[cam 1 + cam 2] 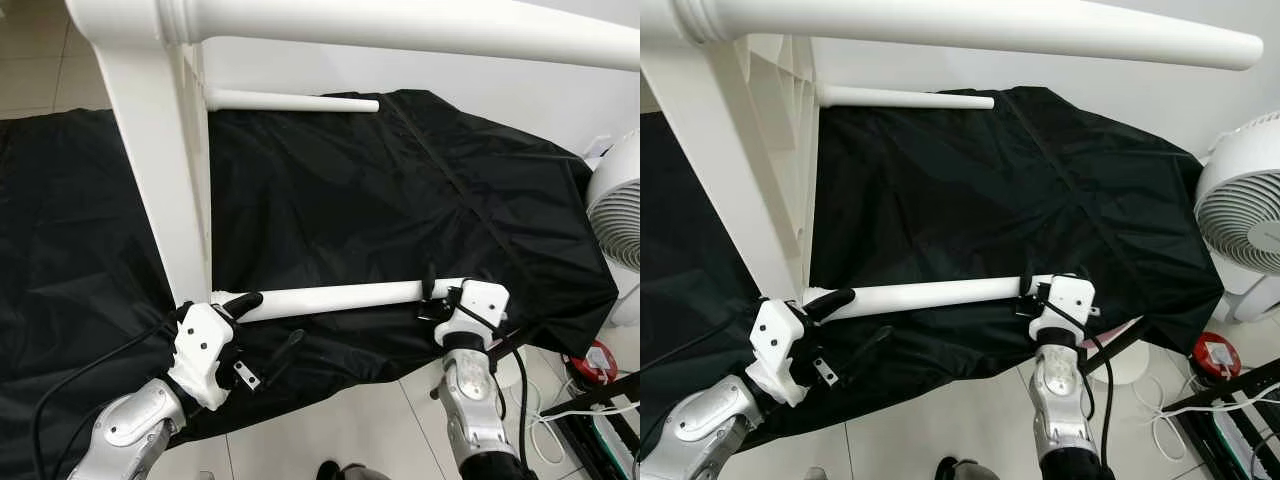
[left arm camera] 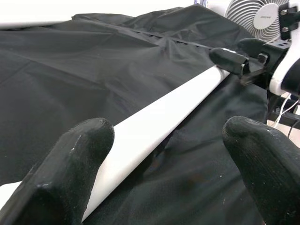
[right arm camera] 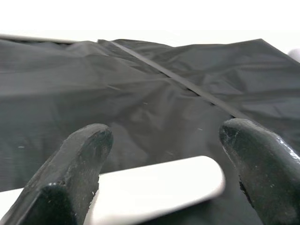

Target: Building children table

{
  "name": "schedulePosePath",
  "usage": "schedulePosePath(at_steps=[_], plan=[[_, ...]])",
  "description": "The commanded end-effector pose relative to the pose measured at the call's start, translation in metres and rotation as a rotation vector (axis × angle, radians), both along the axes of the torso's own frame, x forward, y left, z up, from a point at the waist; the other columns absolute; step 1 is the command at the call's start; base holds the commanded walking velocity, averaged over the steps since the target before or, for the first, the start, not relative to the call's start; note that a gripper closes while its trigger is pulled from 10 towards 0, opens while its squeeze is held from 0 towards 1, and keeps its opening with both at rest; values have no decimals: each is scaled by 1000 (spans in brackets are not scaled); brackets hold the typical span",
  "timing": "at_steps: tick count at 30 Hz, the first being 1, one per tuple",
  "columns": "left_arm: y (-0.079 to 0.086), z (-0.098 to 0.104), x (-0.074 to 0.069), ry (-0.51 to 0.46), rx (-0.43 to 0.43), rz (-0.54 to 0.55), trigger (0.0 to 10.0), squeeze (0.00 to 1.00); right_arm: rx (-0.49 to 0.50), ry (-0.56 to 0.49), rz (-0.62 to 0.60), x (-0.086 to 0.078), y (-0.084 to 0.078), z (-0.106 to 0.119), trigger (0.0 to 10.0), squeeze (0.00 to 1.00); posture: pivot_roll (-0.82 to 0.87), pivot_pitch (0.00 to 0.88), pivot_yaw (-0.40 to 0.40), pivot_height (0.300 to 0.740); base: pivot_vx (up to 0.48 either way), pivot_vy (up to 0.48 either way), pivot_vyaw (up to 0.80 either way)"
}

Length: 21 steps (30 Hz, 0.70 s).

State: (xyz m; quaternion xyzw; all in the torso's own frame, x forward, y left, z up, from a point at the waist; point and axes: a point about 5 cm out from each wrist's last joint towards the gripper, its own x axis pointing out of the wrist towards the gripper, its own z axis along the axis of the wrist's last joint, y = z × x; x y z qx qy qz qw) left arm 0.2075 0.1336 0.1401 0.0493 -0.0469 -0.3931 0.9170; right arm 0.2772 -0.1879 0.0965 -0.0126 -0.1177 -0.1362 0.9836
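A white children's table lies tipped on its side on a black cloth (image 1: 400, 180), its apron frame (image 1: 160, 190) standing upright at the left. One leg (image 1: 420, 25) runs across the top, another leg (image 1: 290, 101) lies far back. The near leg (image 1: 340, 297) stretches rightward just above the cloth. My left gripper (image 1: 265, 325) is open at the leg's base by the frame, one finger (image 2: 70, 164) lying on the leg (image 2: 159, 117). My right gripper (image 1: 432, 297) is open around the leg's free tip (image 3: 159, 185), its fingers (image 3: 262, 164) standing apart on either side.
A white fan (image 1: 620, 215) stands at the right, beside the cloth's edge. Below it on the tile floor lie cables, a red round object (image 1: 597, 362) and a power strip (image 1: 610, 435). The cloth's front edge hangs just before my arms.
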Motion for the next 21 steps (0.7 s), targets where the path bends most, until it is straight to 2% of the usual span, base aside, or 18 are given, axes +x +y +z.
schedulePosePath(at_steps=[1,5,12,13,14,16,19,21], plan=[[-3,-6,-2,35,12,-74,10000,0,32,33,-28,-6,-4,-8,10000,0,151,116,-53,740,0,0,0],[-2,-5,-1,36,17,-76,10000,0,38,27,10,-4,0,-6,10000,0,151,116,-53,740,0,0,0],[7,-3,-8,44,43,-62,10000,0,25,19,58,-3,7,-3,10000,0,160,127,-53,740,0,0,0],[16,-2,-12,46,54,-15,10000,0,21,22,68,-2,8,-2,10000,0,185,136,-70,740,0,0,0],[16,-2,-12,46,54,-15,10000,0,21,22,68,-2,8,-2,10000,0,185,136,-70,740,0,0,0],[37,-2,-23,47,77,116,10000,0,11,33,96,3,10,-2,10000,0,221,144,-99,740,0,0,0],[43,-3,-29,41,97,152,10000,0,6,38,109,6,12,-2,10000,0,221,144,-99,740,0,0,0],[53,1,-36,35,108,207,10000,0,1,42,147,13,17,0,10000,0,262,149,-131,740,0,0,0]])
